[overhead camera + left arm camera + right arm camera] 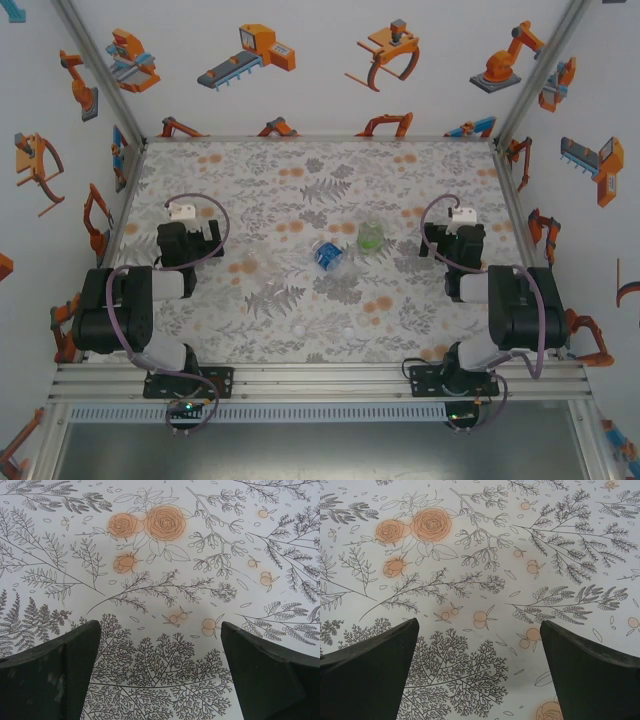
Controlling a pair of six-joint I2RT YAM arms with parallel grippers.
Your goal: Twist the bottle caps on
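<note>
Near the table's middle, in the top view, lies a bottle with a blue label (327,256). A green-tinted bottle (371,236) stands just behind it to the right. Something clear (347,263) rests against the blue-labelled bottle, too faint to tell apart. Two white bottle caps (299,328) (348,329) lie loose nearer the front edge, apart from the bottles. My left gripper (186,232) (160,625) hovers over bare cloth at the left, open and holding nothing. At the right my right gripper (455,234) (478,621) is also open and holding nothing.
A floral cloth (300,190) covers the table. Walls with robot pictures close in the back and both sides. An aluminium rail (320,380) carries both arm bases along the near edge.
</note>
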